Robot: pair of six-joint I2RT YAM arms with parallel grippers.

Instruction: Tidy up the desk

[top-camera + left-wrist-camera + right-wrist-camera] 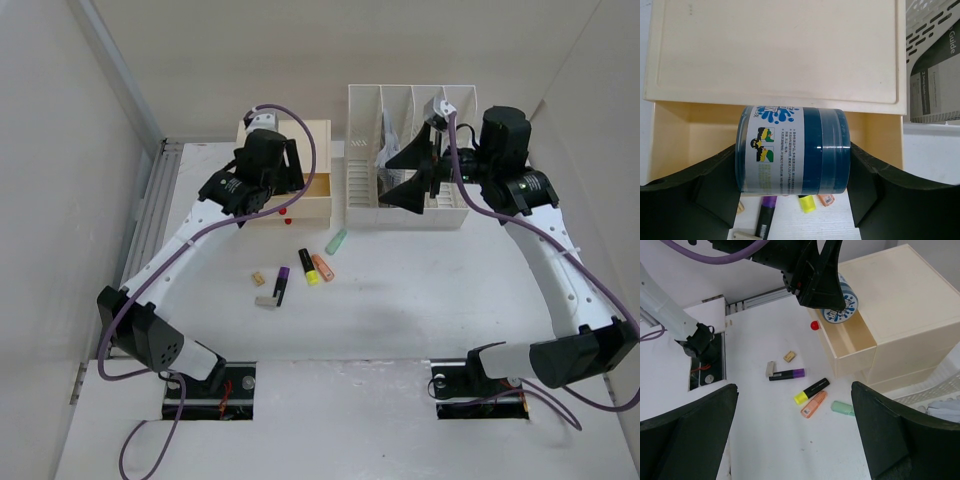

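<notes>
The desk (420, 310) is a white tabletop. My left gripper (792, 172) is shut on a blue jar (792, 150) with a white label, lying sideways between the fingers, over the open top drawer (680, 135) of the cream drawer box (312, 135). The jar also shows in the right wrist view (842, 302), at the drawer's far end. My right gripper (795, 430) is open and empty, held high by the white file rack (410, 205). Purple (282, 285), yellow (308, 267), orange (322, 268) and green (336, 241) highlighters lie on the desk in front of the box.
A small tan piece (258, 277) and a grey piece (267, 300) lie by the purple highlighter. Red knobs are fixed on the drawer fronts. A grooved rail (150, 210) runs along the left edge. Papers stand in the file rack.
</notes>
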